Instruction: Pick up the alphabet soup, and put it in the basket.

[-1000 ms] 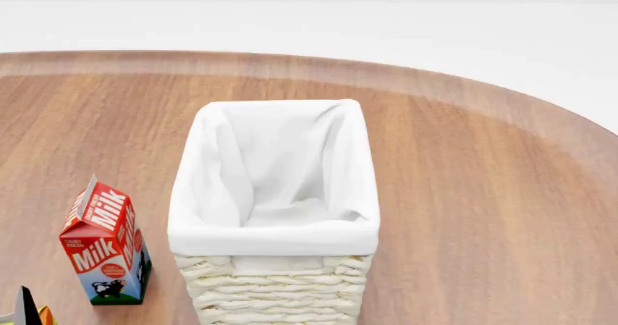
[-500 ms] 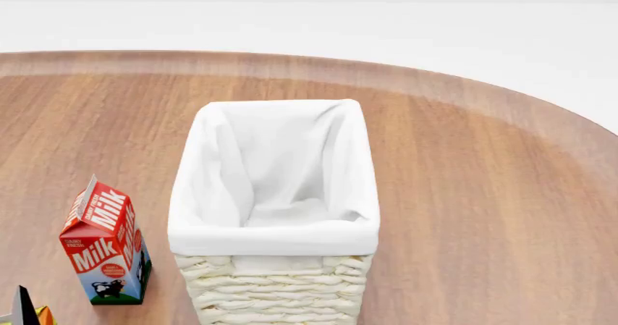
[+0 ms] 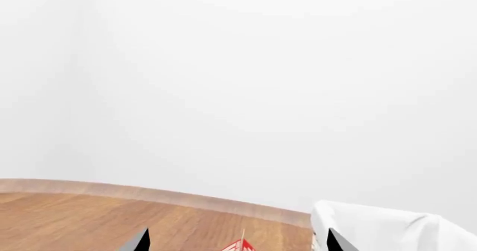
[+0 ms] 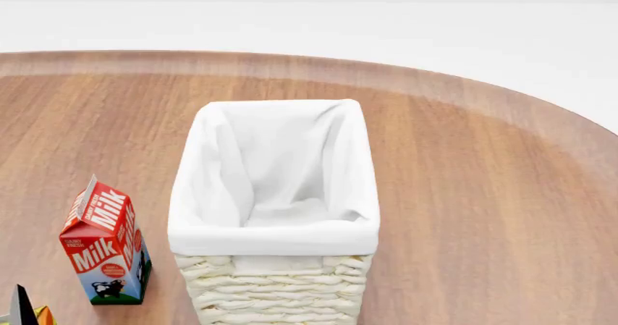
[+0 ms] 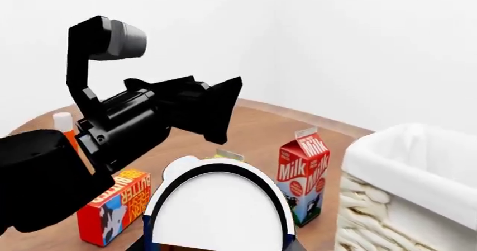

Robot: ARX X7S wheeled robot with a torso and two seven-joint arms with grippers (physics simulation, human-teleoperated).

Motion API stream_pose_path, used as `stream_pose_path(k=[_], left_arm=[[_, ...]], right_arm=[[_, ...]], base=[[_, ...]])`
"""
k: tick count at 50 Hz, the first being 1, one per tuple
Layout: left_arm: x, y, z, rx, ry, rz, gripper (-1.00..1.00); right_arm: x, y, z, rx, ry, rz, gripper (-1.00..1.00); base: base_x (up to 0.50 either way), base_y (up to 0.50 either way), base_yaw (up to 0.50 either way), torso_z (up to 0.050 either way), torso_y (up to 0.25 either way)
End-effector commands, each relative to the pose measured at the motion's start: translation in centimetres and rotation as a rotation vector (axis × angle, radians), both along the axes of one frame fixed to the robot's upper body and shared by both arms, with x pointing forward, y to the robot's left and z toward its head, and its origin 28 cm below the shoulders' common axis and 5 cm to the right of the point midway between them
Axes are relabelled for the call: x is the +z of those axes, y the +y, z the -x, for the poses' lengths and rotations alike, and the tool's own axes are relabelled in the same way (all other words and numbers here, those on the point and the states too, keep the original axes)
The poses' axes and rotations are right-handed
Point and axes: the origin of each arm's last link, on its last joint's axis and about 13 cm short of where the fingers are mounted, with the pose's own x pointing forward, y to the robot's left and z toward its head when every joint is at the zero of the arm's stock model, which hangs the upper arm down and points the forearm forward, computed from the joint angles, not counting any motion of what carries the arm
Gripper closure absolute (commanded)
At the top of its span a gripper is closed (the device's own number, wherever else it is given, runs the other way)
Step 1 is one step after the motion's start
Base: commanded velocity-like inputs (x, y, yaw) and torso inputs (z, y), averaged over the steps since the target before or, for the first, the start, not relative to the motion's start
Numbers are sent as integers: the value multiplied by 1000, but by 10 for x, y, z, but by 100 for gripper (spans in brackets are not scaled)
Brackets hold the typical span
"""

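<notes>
**Operator:** Where is the alphabet soup?

**Spotter:** You only get it in the right wrist view. The round, white-topped can with a dark rim, the alphabet soup (image 5: 216,209), sits close under that camera. It is outside the basket (image 4: 275,227), and your head view does not show it.

**Operator:** Does the right claw have it?

**Spotter:** I cannot tell. None of your views shows whether the right claw's fingertips, at either side of the can, grip it.

**Operator:** And the left claw?

**Spotter:** The left claw (image 3: 238,246) is released. Its two dark fingertips (image 3: 140,241) stand well apart, with nothing between them. It hangs above the bench (image 4: 483,195), and the peak of the milk carton (image 4: 104,244) shows beyond it.

**Operator:** What is around the basket?

**Spotter:** In your head view the basket stands upright at the middle of the bench, with its white lining folded over the rim and nothing inside. The milk carton stands at its 8 o'clock, near but apart. The right wrist view also shows the black left arm (image 5: 127,128), a butter box (image 5: 111,206) lying on the bench, and a white-capped bottle (image 5: 63,122) behind the arm.
</notes>
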Motion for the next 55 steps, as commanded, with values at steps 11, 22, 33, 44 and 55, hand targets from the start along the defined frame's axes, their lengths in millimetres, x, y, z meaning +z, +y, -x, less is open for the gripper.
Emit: stream_pose_path(k=[11,22,33,44,55], left_arm=[[-1,0,0,-2,-1,-2,-100],[-1,-1,0,-3,1,-5,-100],[-1,-1,0,-3,-1,-4,-100],[-1,-1,-1,-5,-1,-5,-100],[-1,-1,-1,-5,1,-3,-100]], right_arm=[[21,-4,7,8,-101,-138,100],[31,-6,5,-51,-148,-235,100],[33,-8,-3,-155,-204,-196,100],[46,-12,-14,-232,-231,-202,100],[65,-19,-32,-366,-284,-187,100]], base=[[0,0,0,0,0],[0,0,0,0,1],[0,0,0,0,0],[0,0,0,0,1],[0,0,0,0,0]])
